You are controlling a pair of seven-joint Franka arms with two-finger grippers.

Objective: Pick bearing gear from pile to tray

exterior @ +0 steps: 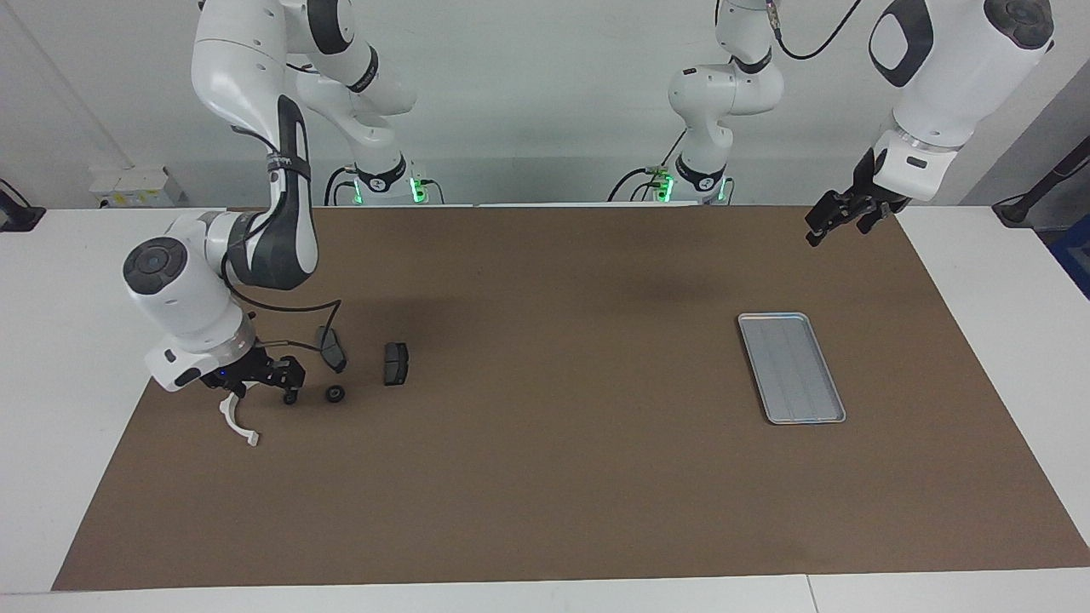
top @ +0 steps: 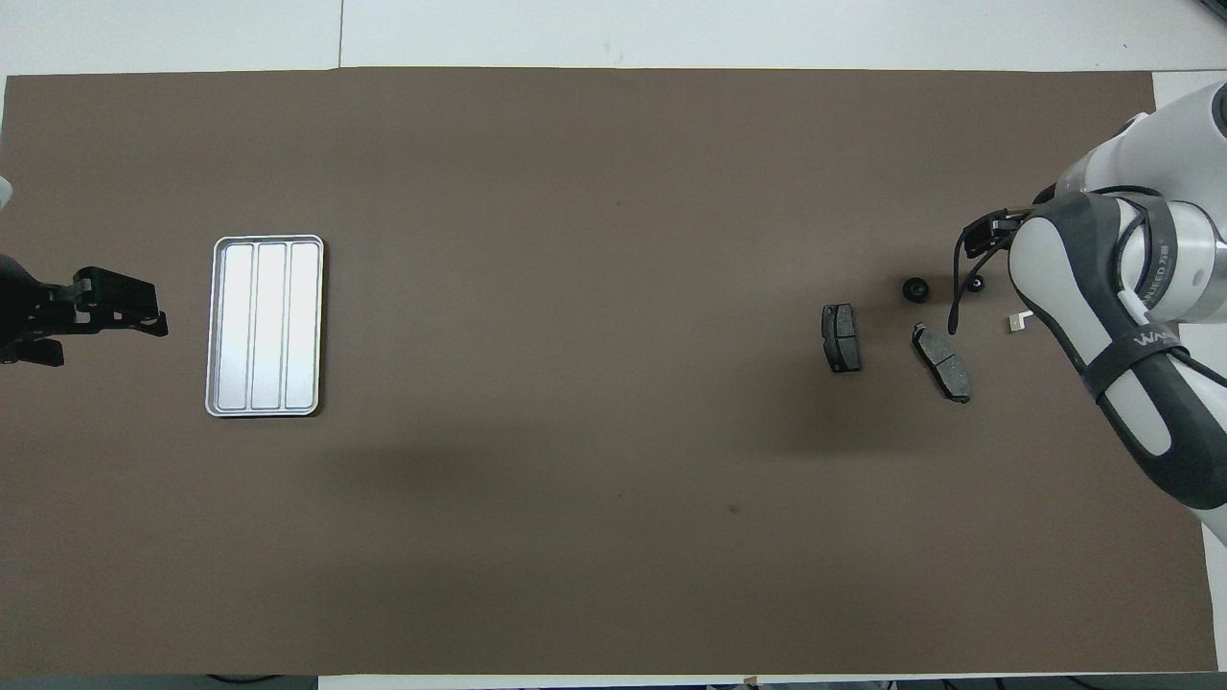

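The pile lies at the right arm's end of the table: a white curved arc point(exterior: 237, 421), two dark brake-pad plates point(exterior: 331, 349) point(exterior: 396, 363) and two small black rings point(exterior: 290, 398) point(exterior: 335, 393). My right gripper point(exterior: 288, 385) hangs low over the pile, fingers apart, right at the ring beside the arc. In the overhead view the rings point(top: 976, 284) point(top: 916, 287) show, while the arm covers most of that gripper and the arc. The silver tray point(exterior: 790, 367) lies empty at the left arm's end. My left gripper point(exterior: 830, 223) waits open in the air, beside the tray point(top: 266, 326).
A brown mat point(exterior: 553, 477) covers the table, with white tabletop around it. The right arm's black cable point(exterior: 328, 319) loops down over the plate nearest the robots.
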